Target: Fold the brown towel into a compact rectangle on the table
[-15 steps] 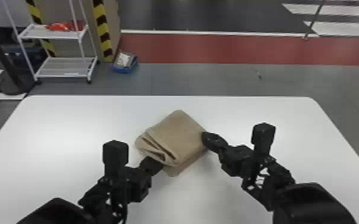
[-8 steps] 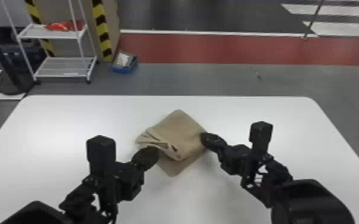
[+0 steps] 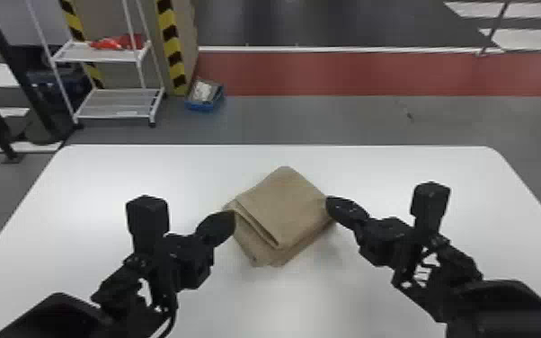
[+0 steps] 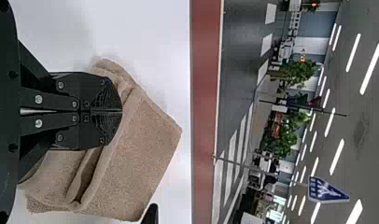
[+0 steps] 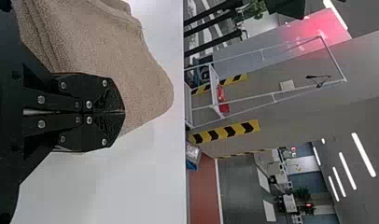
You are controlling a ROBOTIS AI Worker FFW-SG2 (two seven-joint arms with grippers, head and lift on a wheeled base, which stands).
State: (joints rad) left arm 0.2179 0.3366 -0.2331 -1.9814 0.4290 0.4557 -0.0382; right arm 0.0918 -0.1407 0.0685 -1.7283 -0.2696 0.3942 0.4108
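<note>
The brown towel [image 3: 285, 204] lies folded in several layers near the middle of the white table, one corner toward the robot and a narrow open fold along its left front side. At its left corner is my left gripper [image 3: 232, 221], fingers together. My right gripper [image 3: 329, 206] is at the right corner, also shut. In the left wrist view the left gripper [image 4: 121, 111] lies over the towel [image 4: 136, 154], covering part of the fold. The right wrist view has the right gripper [image 5: 124, 112] against the towel's edge [image 5: 131, 70]. Whether either pinches cloth cannot be told.
The white table [image 3: 148, 166] extends around the towel on all sides. Beyond its far edge, on the floor, are a white shelf rack [image 3: 117, 102] with red items and a blue bin [image 3: 206, 105].
The right gripper has barely moved. The left gripper has moved up and to the left; the ruffled left fold now lies straighter.
</note>
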